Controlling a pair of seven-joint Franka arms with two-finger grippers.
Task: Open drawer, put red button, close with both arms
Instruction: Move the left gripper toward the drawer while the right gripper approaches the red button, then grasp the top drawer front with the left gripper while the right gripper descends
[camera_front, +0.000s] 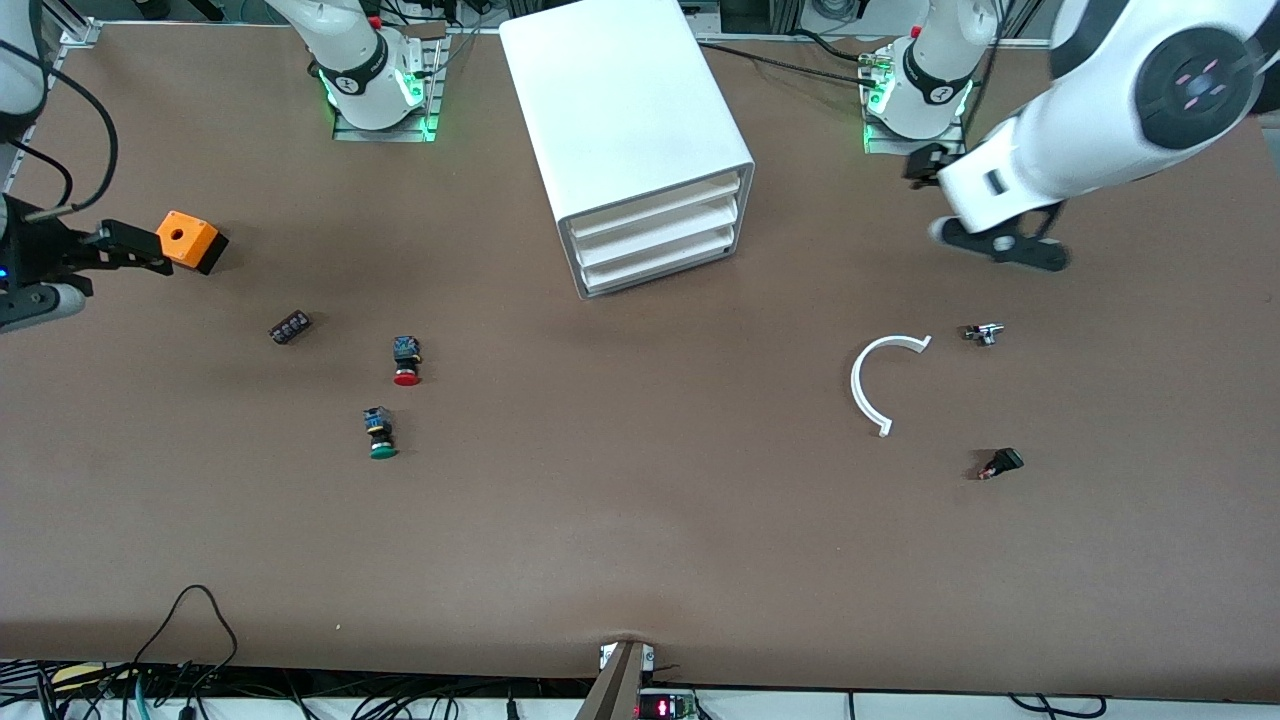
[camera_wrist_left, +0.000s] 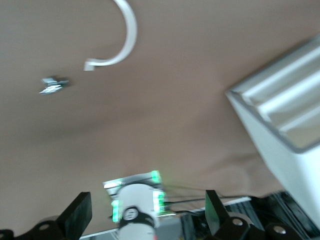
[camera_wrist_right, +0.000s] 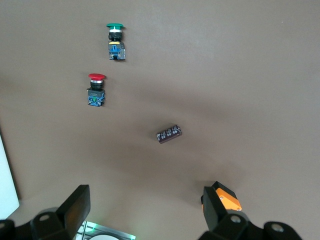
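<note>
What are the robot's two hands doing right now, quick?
Left gripper: open, holding nothing, over the table near the cabinet.
Right gripper: open, holding nothing, by the orange box.

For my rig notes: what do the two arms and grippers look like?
Both arms are glossy white with black bands and green-lit bases. Each ends in a black two-finger gripper: the left gripper, the right gripper. A black cable loops along the right arm.

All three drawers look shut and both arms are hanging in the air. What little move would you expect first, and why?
Probably the left gripper, open and empty, moves down to the white C-shaped arc on the table: the arc lies free on that arm's side.
</note>
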